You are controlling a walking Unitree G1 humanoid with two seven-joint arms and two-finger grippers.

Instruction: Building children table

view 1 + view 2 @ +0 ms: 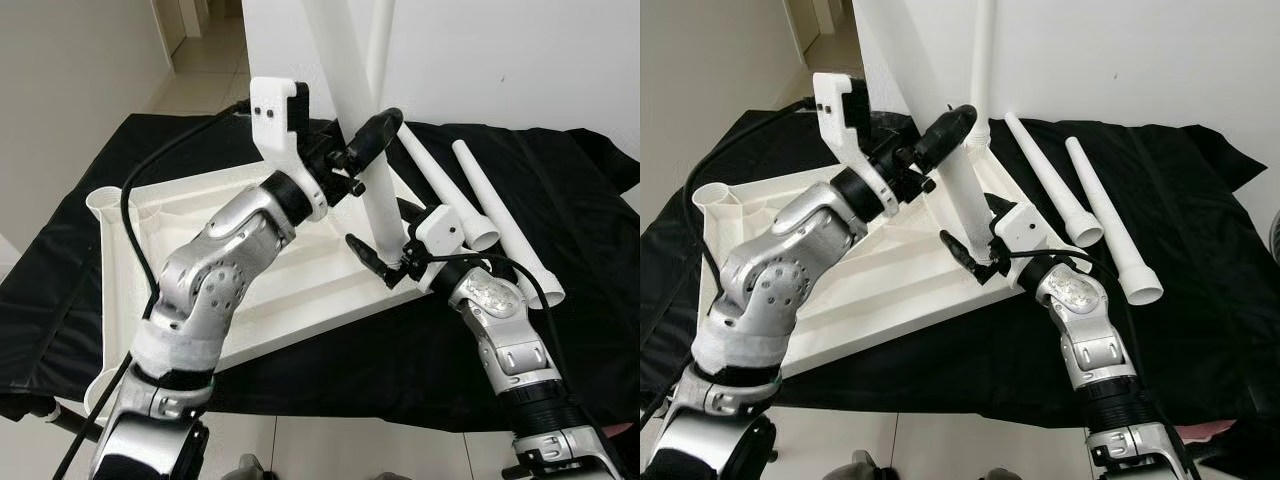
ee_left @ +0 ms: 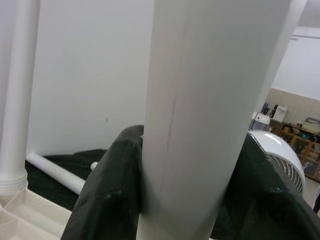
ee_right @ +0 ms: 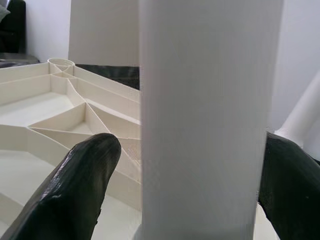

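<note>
A white tabletop (image 1: 300, 290) lies upside down on a black cloth. Above it a white table leg (image 1: 375, 205) is held tilted. My left gripper (image 1: 365, 150) is shut on this leg's upper part, and in the left wrist view both fingers (image 2: 110, 190) press against the leg (image 2: 210, 115). My right gripper (image 1: 388, 240) is open low around the same leg near its base; in the right wrist view one finger (image 3: 85, 180) stands a little off the leg (image 3: 205, 115). A second leg (image 1: 983, 70) stands upright at the far right corner.
Two loose white legs (image 1: 440, 180) (image 1: 500, 215) lie on the black cloth (image 1: 570, 200) to the right of the tabletop. A white wall stands behind. The cloth's front edge drops to a tiled floor (image 1: 330, 450). A white fan (image 2: 275, 150) shows in the left wrist view.
</note>
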